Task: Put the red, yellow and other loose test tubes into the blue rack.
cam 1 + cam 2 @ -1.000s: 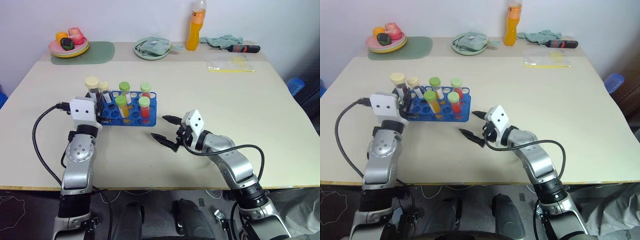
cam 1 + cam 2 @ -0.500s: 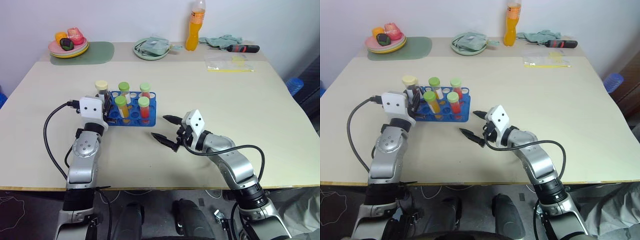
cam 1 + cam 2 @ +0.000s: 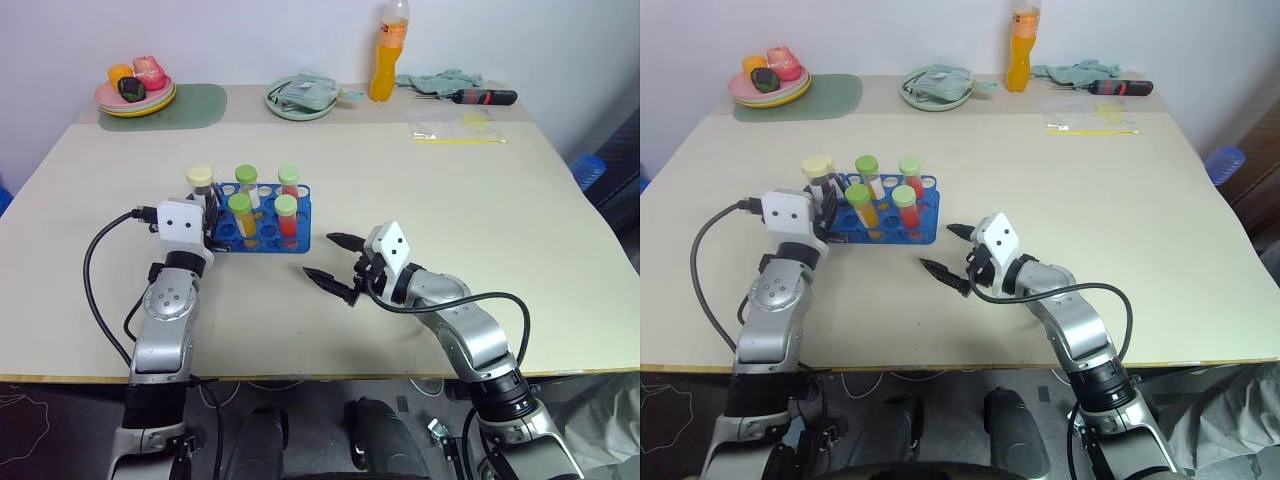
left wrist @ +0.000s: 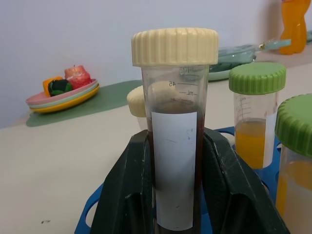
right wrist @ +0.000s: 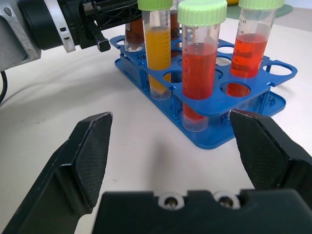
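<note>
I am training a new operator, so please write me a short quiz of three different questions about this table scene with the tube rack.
1. True or false: the left gripper is shut on the dark brown tube.
2. Multiple choice: how many green-capped tubes stand in the blue rack? A) two B) four C) six
3. Fill in: the right gripper rests beside the rack with its fingers ____.

Key
1. True: both black fingers press the tube with the cream cap, at the rack's left end.
2. B: two hold yellow liquid, two hold red.
3. Open, holding nothing.
</note>
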{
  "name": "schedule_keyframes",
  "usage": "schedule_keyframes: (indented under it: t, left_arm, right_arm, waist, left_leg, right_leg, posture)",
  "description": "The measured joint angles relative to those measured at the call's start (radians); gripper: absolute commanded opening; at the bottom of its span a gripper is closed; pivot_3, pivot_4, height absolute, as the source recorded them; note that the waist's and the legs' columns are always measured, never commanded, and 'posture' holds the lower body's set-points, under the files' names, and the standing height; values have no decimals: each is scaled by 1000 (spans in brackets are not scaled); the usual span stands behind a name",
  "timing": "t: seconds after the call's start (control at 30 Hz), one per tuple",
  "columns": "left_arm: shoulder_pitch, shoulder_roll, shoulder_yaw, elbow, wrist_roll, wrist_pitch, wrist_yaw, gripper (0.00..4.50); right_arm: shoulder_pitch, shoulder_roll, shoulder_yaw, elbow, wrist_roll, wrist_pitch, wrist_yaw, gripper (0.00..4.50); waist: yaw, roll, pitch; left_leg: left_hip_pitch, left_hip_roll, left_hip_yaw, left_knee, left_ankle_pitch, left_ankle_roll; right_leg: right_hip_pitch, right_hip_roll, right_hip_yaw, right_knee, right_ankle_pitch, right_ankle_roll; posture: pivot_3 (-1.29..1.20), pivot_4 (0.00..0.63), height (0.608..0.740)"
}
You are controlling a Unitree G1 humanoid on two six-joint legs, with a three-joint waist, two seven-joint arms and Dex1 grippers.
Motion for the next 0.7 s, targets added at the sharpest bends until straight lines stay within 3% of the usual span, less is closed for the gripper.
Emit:
schedule_keyframes:
  t: [0.33, 0.37, 0.4, 0.53, 0.7]
  left_arm:
    - [-10, -33, 2, 144, -6, -168, 13, 800]
    - [-8, -37, 2, 145, -7, -174, 13, 1818]
    - [-5, -43, 2, 145, -9, -179, 13, 2138]
    - [27, -52, 1, 117, -22, -188, 6, 4124]
    - [135, -17, 52, -128, -175, -70, -58, 4124]
  right_arm:
    - [0, 0, 0, 0, 0, 0, 4, 4242]
    - [0, 0, 0, 0, 0, 0, 4, 4242]
    - [0, -1, 0, 0, 0, 0, 4, 4242]
    - [-1, -10, -10, 0, 4, 1, 5, 4242]
    - [-19, -93, -74, -31, 77, 49, 72, 4242]
  waist:
    - [5, 0, 0]
    - [5, 0, 0]
    - [5, 0, 0]
    - [3, 0, 0]
    - [-1, 0, 0]
  left_leg:
    - [0, 0, 0, 0, 0, 0]
    - [0, 0, 0, 0, 0, 0]
    - [0, 0, 0, 0, 0, 0]
    - [0, 0, 0, 0, 0, 0]
    - [0, 0, 0, 0, 0, 0]
  right_leg:
    - [0, 0, 0, 0, 0, 0]
    - [1, 0, 0, 0, 0, 0]
    - [1, 0, 0, 0, 0, 0]
    - [0, 0, 0, 0, 0, 0]
    - [0, 0, 0, 0, 0, 0]
  posture:
    - [0, 150, 740]
    - [0, 150, 740]
    - [0, 150, 740]
    - [0, 150, 740]
    - [0, 150, 740]
